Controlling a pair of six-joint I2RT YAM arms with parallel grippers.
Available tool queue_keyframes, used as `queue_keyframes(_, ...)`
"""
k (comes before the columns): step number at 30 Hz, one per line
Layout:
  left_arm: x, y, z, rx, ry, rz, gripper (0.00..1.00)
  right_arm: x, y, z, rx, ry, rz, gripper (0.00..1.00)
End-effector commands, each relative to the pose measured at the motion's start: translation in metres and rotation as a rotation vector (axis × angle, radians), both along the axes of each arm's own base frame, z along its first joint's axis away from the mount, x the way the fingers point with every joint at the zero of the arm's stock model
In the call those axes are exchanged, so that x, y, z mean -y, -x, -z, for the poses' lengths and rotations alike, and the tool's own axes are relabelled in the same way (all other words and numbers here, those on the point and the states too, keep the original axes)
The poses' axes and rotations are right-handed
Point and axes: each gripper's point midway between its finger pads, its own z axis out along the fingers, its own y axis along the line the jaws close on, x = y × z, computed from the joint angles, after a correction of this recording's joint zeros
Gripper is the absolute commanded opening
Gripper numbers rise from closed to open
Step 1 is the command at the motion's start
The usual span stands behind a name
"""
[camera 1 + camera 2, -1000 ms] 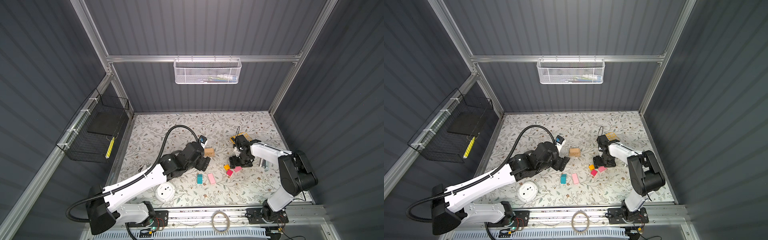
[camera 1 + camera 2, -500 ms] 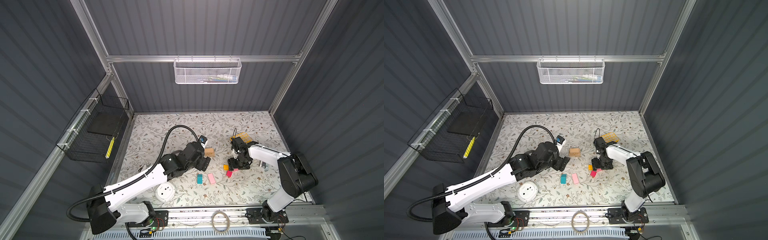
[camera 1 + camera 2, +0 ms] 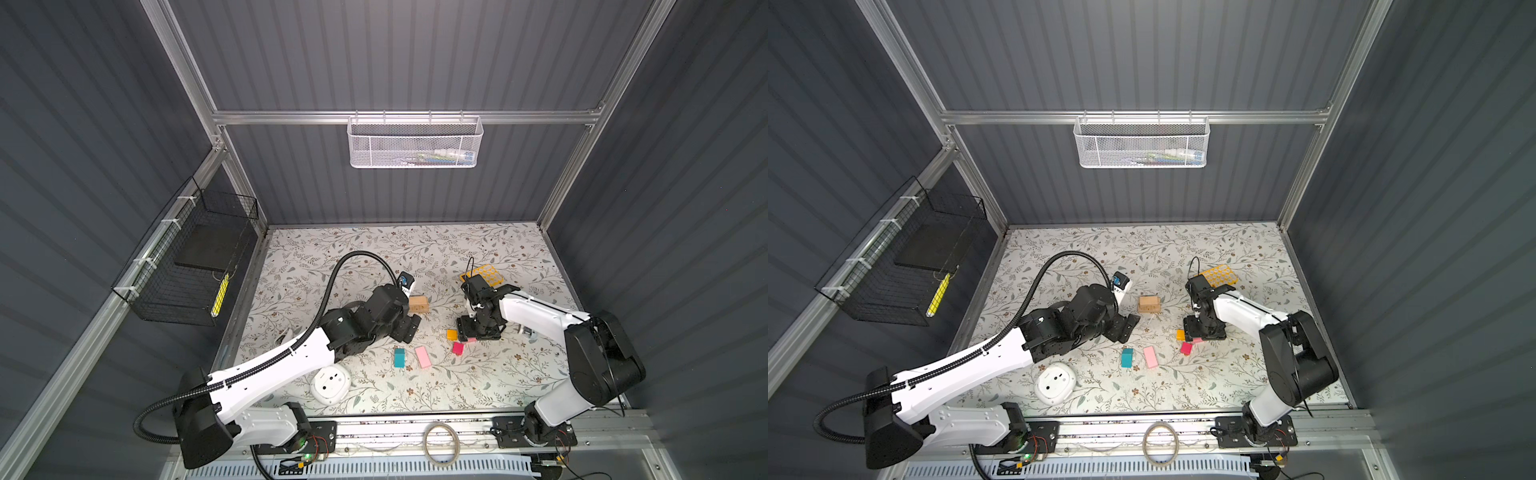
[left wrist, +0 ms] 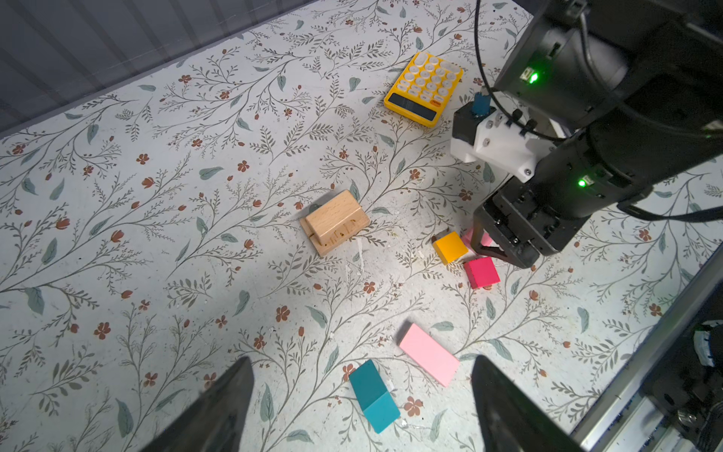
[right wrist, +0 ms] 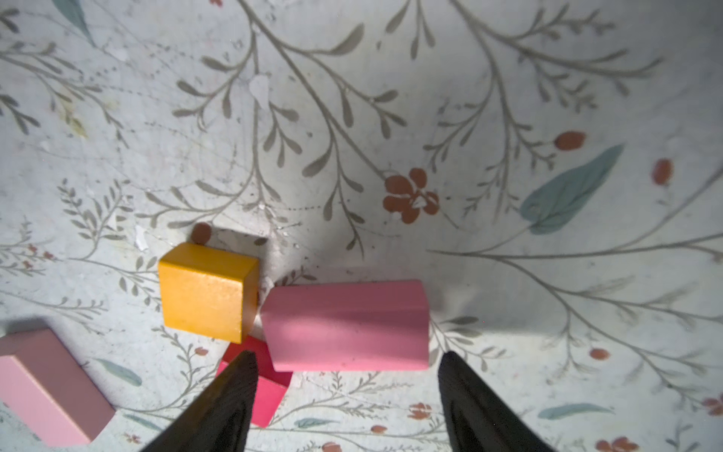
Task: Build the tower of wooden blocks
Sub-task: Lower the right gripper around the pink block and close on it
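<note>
In both top views a small stack of tan wood blocks (image 3: 418, 304) (image 3: 1149, 304) lies mid-table. A teal peaked block (image 4: 373, 395) and a pale pink slab (image 4: 428, 360) lie flat below my open left gripper (image 4: 360, 362), which hovers empty. My right gripper (image 5: 347, 353) is open and low over a second pink slab (image 5: 344, 325). One finger stands off each end of that slab without touching it. The orange cube (image 5: 205, 291) touches the slab's end, and the magenta-red cube (image 5: 266, 375) lies partly under one finger. No tower stands.
A yellow calculator (image 3: 1217, 275) lies behind the right arm. A white round device (image 3: 1055, 382) sits near the front left. A wire basket (image 3: 183, 266) hangs on the left wall and a white mesh basket (image 3: 415, 143) on the back wall.
My right gripper has shifted a little over the pink slab beside the cubes, and its jaws have narrowed slightly. The left arm has not moved, but the two cubes and the pink slab beside them have shifted slightly.
</note>
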Motion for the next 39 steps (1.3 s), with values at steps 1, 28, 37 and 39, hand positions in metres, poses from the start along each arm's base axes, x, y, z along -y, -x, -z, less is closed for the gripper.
queue_keyframes(1,-0.004,0.001,-0.002,-0.007,0.016,-0.006,0.87,0.006,0.004,-0.001,0.003,0.028,0.008,0.76)
queue_keyframes(28,0.004,-0.002,0.005,-0.025,-0.002,0.004,0.87,0.004,0.005,0.011,0.005,0.090,-0.058,0.75)
queue_keyframes(37,0.005,-0.002,0.007,-0.029,-0.003,0.004,0.87,0.002,0.004,0.012,0.012,0.086,-0.059,0.71)
queue_keyframes(39,0.005,-0.002,0.007,-0.029,-0.003,0.004,0.88,0.002,0.004,0.013,0.011,0.086,-0.057,0.71)
